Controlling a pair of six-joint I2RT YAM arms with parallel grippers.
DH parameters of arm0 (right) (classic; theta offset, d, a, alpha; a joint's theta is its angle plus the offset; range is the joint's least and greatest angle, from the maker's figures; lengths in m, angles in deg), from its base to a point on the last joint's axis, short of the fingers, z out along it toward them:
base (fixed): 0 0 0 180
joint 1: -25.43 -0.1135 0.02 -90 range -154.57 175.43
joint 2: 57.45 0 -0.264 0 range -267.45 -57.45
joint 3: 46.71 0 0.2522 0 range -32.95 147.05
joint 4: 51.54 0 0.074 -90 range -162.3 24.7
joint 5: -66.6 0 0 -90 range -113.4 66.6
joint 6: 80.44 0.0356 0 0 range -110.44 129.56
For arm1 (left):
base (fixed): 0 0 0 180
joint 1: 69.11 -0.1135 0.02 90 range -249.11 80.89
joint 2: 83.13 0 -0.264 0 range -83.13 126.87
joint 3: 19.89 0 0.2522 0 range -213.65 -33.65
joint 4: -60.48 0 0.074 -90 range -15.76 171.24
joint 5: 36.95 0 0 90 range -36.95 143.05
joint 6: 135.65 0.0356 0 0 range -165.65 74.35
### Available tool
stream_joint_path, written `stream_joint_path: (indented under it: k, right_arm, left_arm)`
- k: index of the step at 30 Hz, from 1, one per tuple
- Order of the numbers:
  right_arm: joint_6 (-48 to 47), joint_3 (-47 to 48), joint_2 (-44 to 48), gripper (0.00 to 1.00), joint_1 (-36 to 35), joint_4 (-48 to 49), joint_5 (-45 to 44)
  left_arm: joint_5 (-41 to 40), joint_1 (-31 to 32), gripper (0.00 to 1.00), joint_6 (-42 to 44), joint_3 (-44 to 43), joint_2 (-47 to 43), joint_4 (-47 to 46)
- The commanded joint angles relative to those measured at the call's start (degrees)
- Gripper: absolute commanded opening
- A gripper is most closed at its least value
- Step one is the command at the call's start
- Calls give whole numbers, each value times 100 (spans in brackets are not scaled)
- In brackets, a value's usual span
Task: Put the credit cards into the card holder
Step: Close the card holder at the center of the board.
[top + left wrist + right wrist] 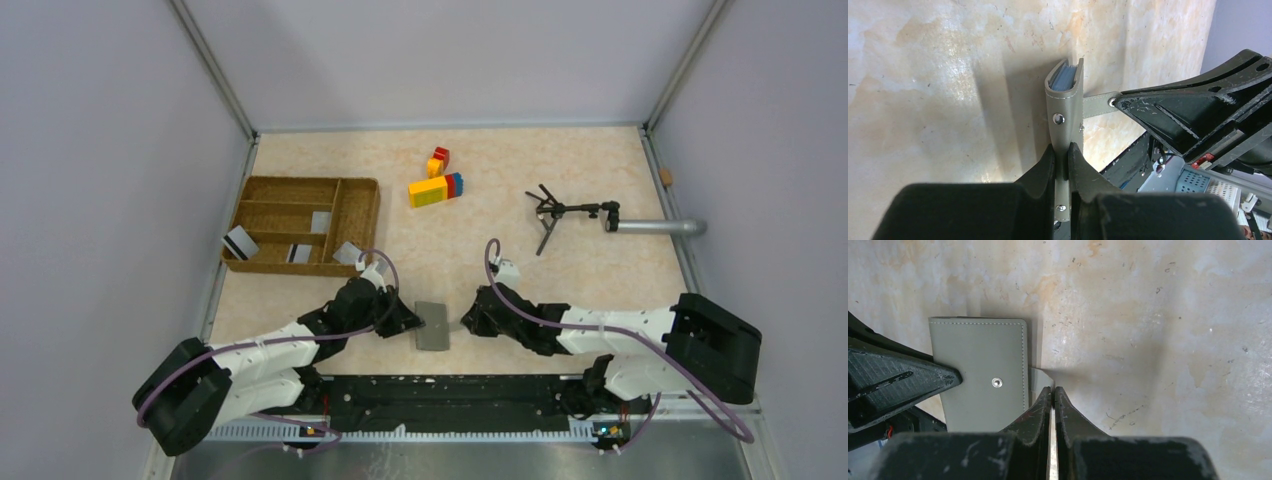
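The card holder (434, 325), a flat grey wallet, is closed and sits between my two grippers near the front edge. My left gripper (408, 318) is shut on its left edge; the left wrist view shows it edge-on (1064, 100) between my fingers (1062, 147), grey-blue panels inside. My right gripper (470, 322) is shut on the thin grey strap (1040, 376) at its right side (1053, 389). The holder's face with its centre dot (980, 365) shows there. Several silver-grey credit cards (237, 243) (321, 222) (298, 253) lie in the wicker tray, one (347, 253) at its near right corner.
The brown wicker tray (300, 190) stands at the left back. Coloured toy bricks (435, 188) and a smaller stack (438, 160) lie at the back centre. A black pronged tool (560, 212) on a grey tube (660, 227) lies at the right. Walls enclose the table.
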Motion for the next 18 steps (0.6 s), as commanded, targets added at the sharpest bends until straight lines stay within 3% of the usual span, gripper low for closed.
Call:
stream_joint_path:
  k: [1, 13, 18]
  right_arm:
    - [-26, -74, 143, 0, 46, 374, -16]
    - [-329, -49, -296, 0, 7, 1654, 566]
    - [-392, 127, -551, 0, -57, 1598, 596]
  left_arm:
    - [-129, 31, 0, 206, -172, 84, 226]
    - [-329, 136, 0, 321, -467, 178, 685]
    - [-337, 145, 0, 304, -464, 186, 663]
